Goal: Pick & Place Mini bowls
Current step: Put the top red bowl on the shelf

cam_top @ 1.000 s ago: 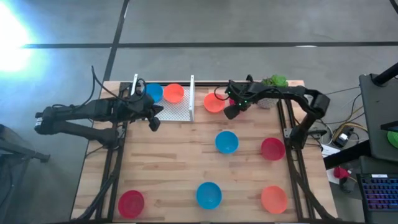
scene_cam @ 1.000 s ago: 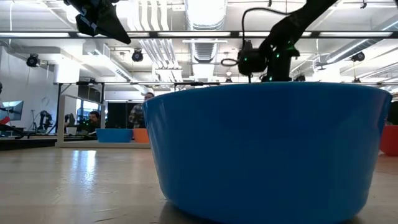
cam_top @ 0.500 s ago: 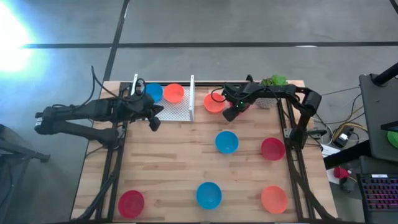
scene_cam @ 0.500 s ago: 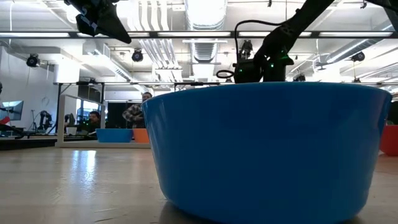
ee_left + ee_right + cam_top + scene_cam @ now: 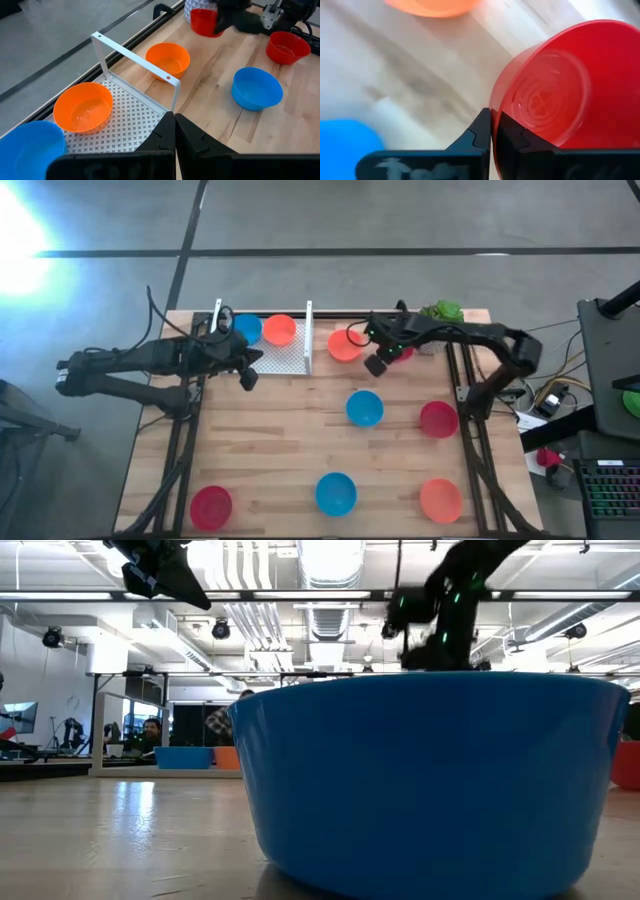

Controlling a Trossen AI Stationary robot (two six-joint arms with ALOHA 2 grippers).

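**Red bowl lifted at the far edge, two bowls already in the tray**

We see the red bowl point(image 5: 555, 85) pinched by its rim in the right tool point(image 5: 491, 131), whose two fingers are closed on the thin wall. The bowl hangs roughly upright, so its open inside faces the wrist camera. In the high view this same bowl point(image 5: 399, 352) is at the far side of the tabletop point(image 5: 280, 440), just beside the right tool point(image 5: 378, 364) and near the green plant point(image 5: 441, 310). From the left wrist it appears raised above the wood point(image 5: 205, 21).

For the progress, we judge that a small part is done. A blue bowl point(image 5: 246, 329) and an orange bowl point(image 5: 280, 330) lie inside the white mesh tray point(image 5: 290, 358). Another orange bowl point(image 5: 343, 345) sits on the wood just outside the tray's right wall. Five more are spread over the tabletop: blue point(image 5: 364, 408), red point(image 5: 438, 419), red point(image 5: 211, 505), blue point(image 5: 335, 492) and orange point(image 5: 440, 499). So seven bowls remain, if the tray is the goal.

The left tool point(image 5: 247, 376) waits closed and empty near the tray's front edge.
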